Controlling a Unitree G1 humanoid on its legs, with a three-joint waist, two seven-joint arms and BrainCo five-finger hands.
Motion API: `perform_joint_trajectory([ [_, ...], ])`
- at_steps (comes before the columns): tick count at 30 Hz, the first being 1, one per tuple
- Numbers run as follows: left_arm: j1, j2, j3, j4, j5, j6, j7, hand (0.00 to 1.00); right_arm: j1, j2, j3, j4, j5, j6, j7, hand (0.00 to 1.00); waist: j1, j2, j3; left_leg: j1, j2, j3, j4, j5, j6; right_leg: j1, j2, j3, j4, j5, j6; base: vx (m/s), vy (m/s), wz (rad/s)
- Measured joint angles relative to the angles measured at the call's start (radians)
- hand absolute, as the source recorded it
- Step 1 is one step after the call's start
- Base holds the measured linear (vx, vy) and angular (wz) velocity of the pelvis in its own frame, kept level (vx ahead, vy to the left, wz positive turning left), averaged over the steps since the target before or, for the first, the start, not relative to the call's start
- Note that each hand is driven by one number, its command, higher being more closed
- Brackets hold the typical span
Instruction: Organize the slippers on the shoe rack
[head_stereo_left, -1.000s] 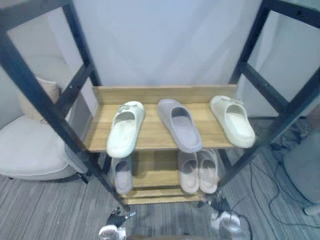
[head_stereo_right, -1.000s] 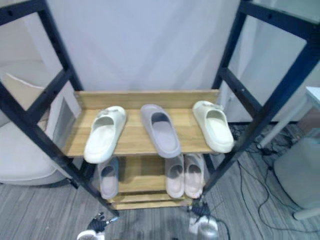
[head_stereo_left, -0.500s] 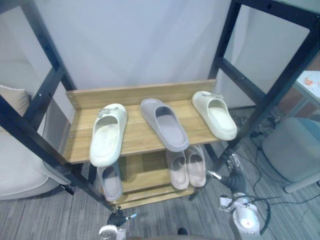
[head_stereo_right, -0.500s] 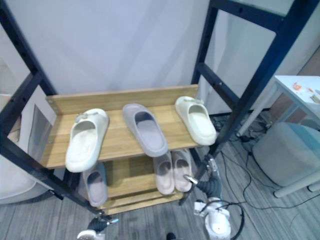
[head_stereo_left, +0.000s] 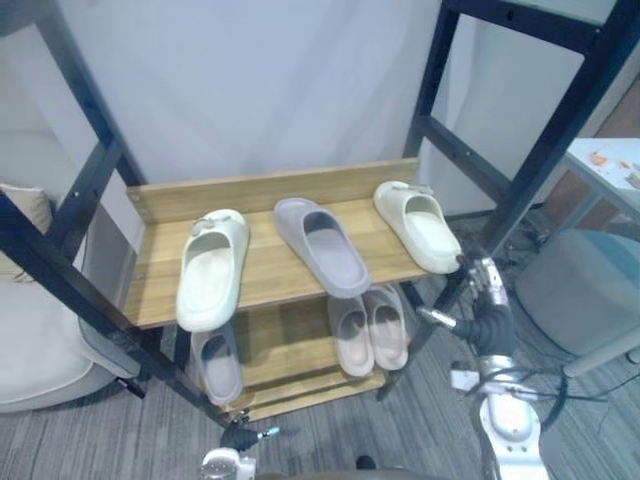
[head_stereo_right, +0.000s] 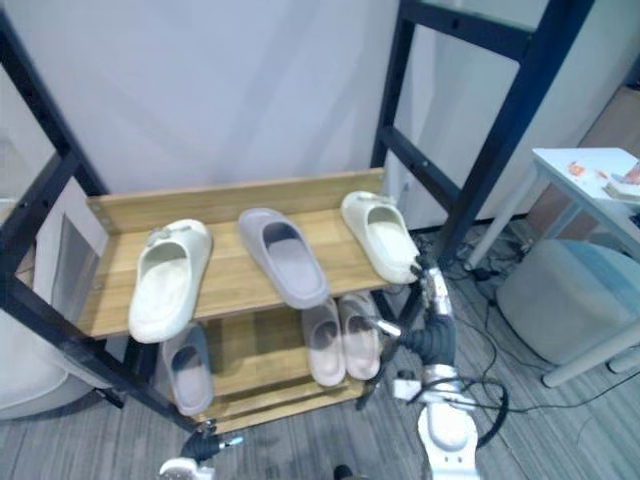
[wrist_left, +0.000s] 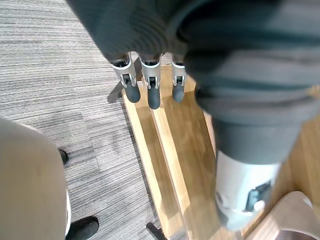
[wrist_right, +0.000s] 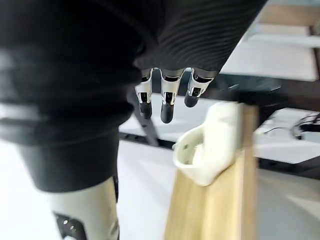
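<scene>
The upper shelf (head_stereo_left: 270, 278) carries the left slipper (head_stereo_left: 212, 270) near its left edge, the middle slipper (head_stereo_left: 322, 247) at its centre and the right slipper (head_stereo_left: 417, 226) by its right edge. Below, the lower shelf (head_stereo_left: 290, 345) holds a single slipper (head_stereo_left: 217, 366) at its left and a pair (head_stereo_left: 370, 333) to the right.

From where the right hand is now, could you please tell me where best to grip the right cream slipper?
Probably the heel end of the right cream slipper, approached from the front right. Its toe points at the back board and its heel lies at the front edge of the shelf, closest to the open right hand. The strap covers the far half.
</scene>
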Motion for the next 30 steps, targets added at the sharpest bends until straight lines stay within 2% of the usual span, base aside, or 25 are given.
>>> perform_joint_trajectory([
  [8, -0.001, 0.0, 0.006, -0.006, 0.0, -0.001, -0.016, 0.0, -0.123, -0.035, 0.001, 0.012, 0.051, 0.001, 0.011, 0.0, 0.01, -0.007, 0.0, -0.018, -0.006, -0.046, 0.002, 0.013, 0.021, 0.006, -0.005, -0.041, -0.015, -0.003, 0.002, 0.02, -0.021, 0.19],
  [13, -0.006, 0.003, 0.012, -0.013, 0.0, -0.001, -0.017, 0.0, -0.231, -0.079, 0.006, 0.097, 0.073, 0.009, 0.011, 0.0, 0.022, -0.026, 0.008, -0.016, -0.007, -0.069, 0.002, 0.013, 0.021, 0.021, -0.006, -0.063, -0.023, -0.003, 0.003, 0.01, -0.02, 0.12],
  [23, -0.008, 0.002, 0.018, -0.032, -0.001, 0.001, -0.017, 0.0, -0.409, -0.119, 0.03, 0.264, 0.092, 0.06, 0.006, 0.0, 0.054, -0.033, 0.008, -0.028, -0.02, -0.094, 0.002, 0.017, 0.028, 0.02, -0.019, -0.089, -0.022, -0.007, 0.008, -0.02, -0.005, 0.07],
  [30, -0.007, 0.002, 0.018, -0.05, -0.002, 0.002, -0.017, 0.0, -0.497, -0.121, 0.036, 0.371, 0.078, 0.092, -0.002, 0.0, 0.064, -0.042, 0.015, -0.035, -0.026, -0.106, 0.002, 0.02, 0.032, 0.018, -0.023, -0.099, -0.021, -0.007, 0.008, 0.0, -0.004, 0.06],
])
